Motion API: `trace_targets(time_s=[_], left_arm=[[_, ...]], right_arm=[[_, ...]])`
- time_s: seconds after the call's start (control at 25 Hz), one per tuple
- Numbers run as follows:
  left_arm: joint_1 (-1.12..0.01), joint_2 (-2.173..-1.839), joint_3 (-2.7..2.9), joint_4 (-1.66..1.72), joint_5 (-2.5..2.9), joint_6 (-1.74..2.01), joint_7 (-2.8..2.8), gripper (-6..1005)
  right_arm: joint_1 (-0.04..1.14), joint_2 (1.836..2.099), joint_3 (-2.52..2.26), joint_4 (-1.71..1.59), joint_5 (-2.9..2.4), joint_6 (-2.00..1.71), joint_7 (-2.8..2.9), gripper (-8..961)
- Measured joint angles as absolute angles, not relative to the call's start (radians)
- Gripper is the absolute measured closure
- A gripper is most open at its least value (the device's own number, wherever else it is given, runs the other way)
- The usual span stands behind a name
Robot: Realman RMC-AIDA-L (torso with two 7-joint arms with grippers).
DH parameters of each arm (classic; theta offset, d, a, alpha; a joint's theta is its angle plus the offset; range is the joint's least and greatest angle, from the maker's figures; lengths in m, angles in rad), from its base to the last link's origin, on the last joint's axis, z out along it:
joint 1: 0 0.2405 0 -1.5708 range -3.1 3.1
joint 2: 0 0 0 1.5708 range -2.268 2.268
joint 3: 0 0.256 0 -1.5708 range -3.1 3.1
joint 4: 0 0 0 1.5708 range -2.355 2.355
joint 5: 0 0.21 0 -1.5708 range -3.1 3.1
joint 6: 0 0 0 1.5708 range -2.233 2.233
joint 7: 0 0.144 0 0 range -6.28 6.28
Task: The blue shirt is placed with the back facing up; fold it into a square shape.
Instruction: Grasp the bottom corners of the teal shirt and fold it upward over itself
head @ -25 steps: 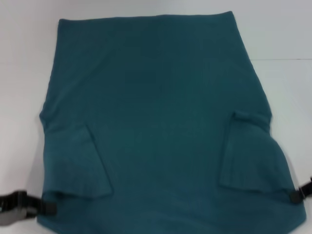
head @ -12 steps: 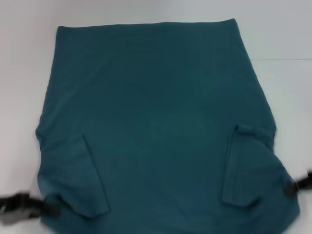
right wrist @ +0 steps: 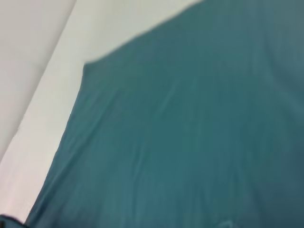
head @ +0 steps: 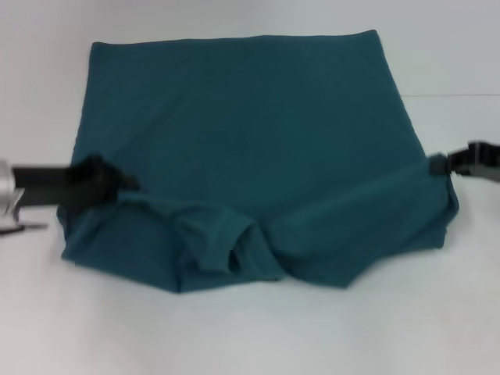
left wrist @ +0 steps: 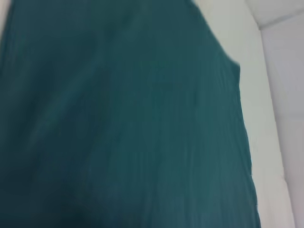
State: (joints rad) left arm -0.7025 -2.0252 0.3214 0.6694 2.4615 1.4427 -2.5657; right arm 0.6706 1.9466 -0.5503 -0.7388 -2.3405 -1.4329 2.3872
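The blue shirt (head: 250, 133) lies on the white table, plain side up, its far hem straight. Its near edge is lifted and carried toward the far side, so a sagging fold (head: 234, 242) hangs across the middle. My left gripper (head: 105, 182) is shut on the shirt's left corner. At the right corner my right gripper (head: 444, 164) is shut on the cloth too. Both wrist views show mostly teal cloth: the shirt (left wrist: 118, 118) fills the left wrist view and the shirt (right wrist: 190, 133) fills the right wrist view, with no fingers showing.
White table (head: 250, 336) surrounds the shirt on all sides, with a bare strip in front of the fold. A faint seam line (head: 453, 95) in the table runs at the far right.
Both grippers have lifted the shirt's near edge and carried it away from me, toward the far hem. The folded-in sleeves, flat before, are now bunched under the sagging fold.
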Motion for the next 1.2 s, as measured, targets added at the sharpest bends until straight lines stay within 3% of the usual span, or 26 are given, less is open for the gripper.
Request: trace_targets(time_s=[0.2, 0.84, 1.2], left_arm=[[-0.783, -2.016, 0.358, 0.614, 2.463, 1.234, -2.586, 969], [-0.870, -2.070, 0.496, 0.529, 2.461, 0.774, -2.565, 969], [-0.905, -2.071, 0.553, 0.514, 2.465, 0.648, -2.575, 969]], right_arm=[[0.729, 1.959, -0.555, -0.700, -2.339, -1.254, 2.388, 886], [0.855, 2.009, -0.735, -0.531, -2.340, -0.717, 2.372, 876], [0.921, 2.014, -0.761, -0.518, -2.343, -0.611, 2.362, 871]])
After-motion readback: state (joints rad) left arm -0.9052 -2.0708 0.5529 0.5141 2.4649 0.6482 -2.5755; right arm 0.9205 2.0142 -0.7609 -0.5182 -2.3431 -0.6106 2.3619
